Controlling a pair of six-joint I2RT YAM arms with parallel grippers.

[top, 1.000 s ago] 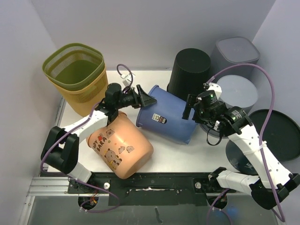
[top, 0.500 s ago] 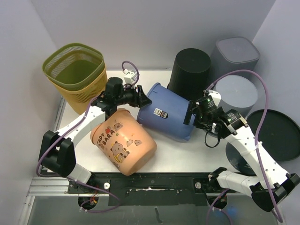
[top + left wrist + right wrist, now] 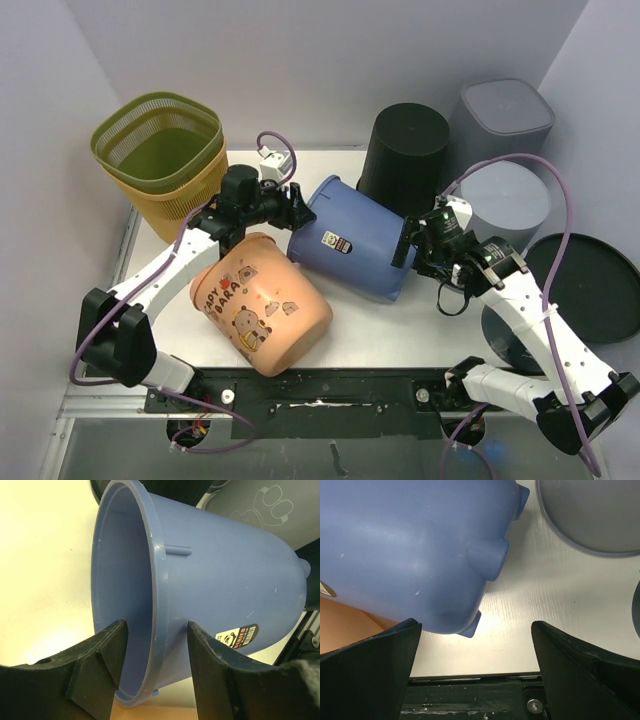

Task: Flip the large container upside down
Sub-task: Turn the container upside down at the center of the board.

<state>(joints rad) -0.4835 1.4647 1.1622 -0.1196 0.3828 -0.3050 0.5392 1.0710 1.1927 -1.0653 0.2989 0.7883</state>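
The large blue container (image 3: 355, 245) lies on its side in the middle of the table, mouth to the left and base to the right. My left gripper (image 3: 297, 208) is open, with one finger inside the mouth and one outside, so the jaws straddle the rim (image 3: 155, 595) with a gap on each side. My right gripper (image 3: 408, 245) is open wide at the container's base; the rounded blue base (image 3: 410, 545) fills the upper left of the right wrist view, above the left finger.
An orange cartoon bucket (image 3: 262, 305) lies on its side against the blue container's lower left. Stacked green and yellow baskets (image 3: 160, 140) stand back left. A black bin (image 3: 403, 150) and grey bins (image 3: 505, 115) stand behind; a black lid (image 3: 585, 285) lies right.
The left gripper has shifted slightly left at the blue container's rim. The container's mouth end has stayed in about the same place. The orange bucket has stayed in about the same place. The right gripper has come down at the base.
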